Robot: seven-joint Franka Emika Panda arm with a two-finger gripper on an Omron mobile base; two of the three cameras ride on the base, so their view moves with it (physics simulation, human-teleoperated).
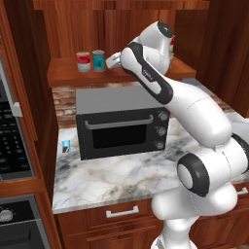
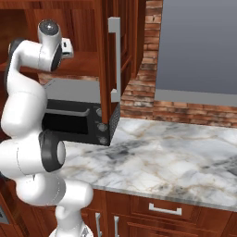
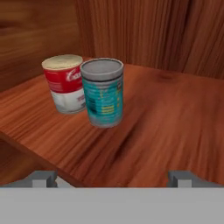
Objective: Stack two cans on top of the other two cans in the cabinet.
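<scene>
On the cabinet's shelf board (image 1: 63, 73) two cans stand side by side and upright: a red-and-white can (image 1: 83, 62) on the left and a teal can (image 1: 98, 61) just right of it. My gripper (image 1: 114, 60) hovers at shelf height, a little to the right of the teal can, open and holding nothing. The hand view looks straight at both tins, the teal can (image 3: 103, 92) nearer and the red-and-white can (image 3: 64, 83) behind-left, with my gripper (image 3: 113, 178) short of them. Further right on the shelf, a sliver of other cans (image 1: 172, 46) peeks from behind my arm.
A dark toaster oven (image 1: 121, 124) sits on the marble counter (image 1: 121, 177) right below the shelf. The cabinet door (image 2: 108, 69) stands open at my arm's right. A small blue box (image 1: 66, 146) lies left of the oven. A wall oven (image 1: 12, 141) borders the left.
</scene>
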